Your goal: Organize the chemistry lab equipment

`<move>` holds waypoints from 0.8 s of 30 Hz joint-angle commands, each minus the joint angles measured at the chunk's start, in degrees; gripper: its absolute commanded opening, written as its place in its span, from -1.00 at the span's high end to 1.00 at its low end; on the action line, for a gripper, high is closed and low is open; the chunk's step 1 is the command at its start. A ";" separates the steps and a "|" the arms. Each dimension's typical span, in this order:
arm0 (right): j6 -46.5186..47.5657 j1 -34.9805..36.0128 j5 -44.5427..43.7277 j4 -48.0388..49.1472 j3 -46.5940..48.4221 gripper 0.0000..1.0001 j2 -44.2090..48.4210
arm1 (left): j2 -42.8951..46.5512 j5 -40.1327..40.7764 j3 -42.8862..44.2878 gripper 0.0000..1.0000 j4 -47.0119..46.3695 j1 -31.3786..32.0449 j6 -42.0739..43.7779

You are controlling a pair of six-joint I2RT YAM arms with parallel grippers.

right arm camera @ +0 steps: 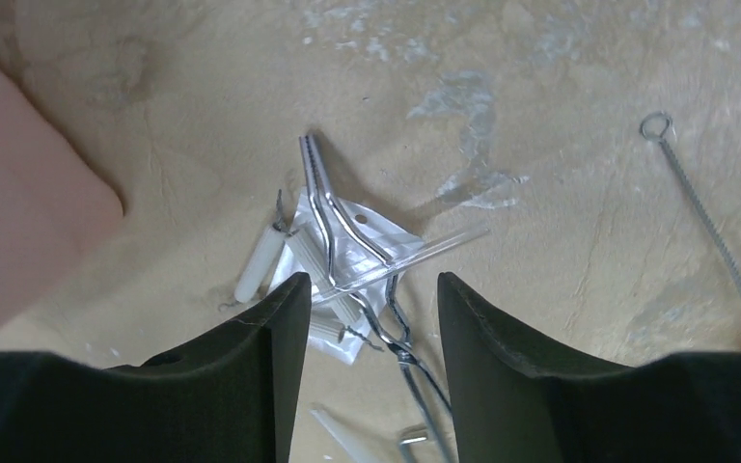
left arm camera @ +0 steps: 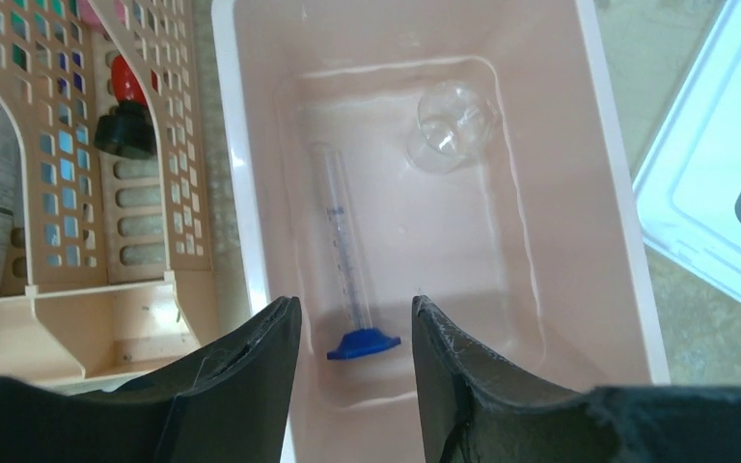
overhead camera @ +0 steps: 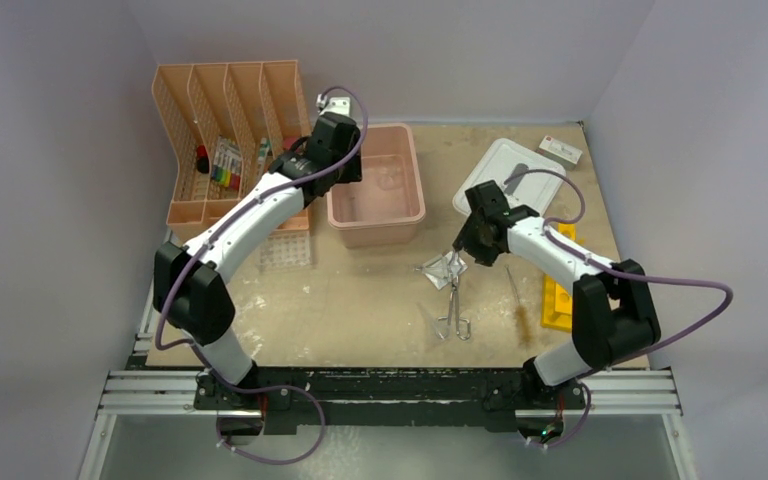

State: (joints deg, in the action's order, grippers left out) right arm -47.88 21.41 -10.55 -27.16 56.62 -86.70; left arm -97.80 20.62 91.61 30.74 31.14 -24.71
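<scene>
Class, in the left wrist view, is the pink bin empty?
No: a blue-capped tube and a clear cup lie in the bin.

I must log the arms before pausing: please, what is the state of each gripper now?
Left gripper: open, empty, above the pink bin.
Right gripper: open, empty, above the metal forceps.
</scene>
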 commanded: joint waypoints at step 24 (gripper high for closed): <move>-53.59 -0.03 -12.93 -11.61 -0.99 0.44 -9.93 | 6.94 -8.20 -4.72 0.09 -0.38 -0.29 0.70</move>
State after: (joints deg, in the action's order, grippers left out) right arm -94.67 21.41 -20.23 -36.32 55.40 -94.76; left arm -93.21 14.04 85.38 31.11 31.14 -24.86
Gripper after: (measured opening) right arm 0.332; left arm 0.453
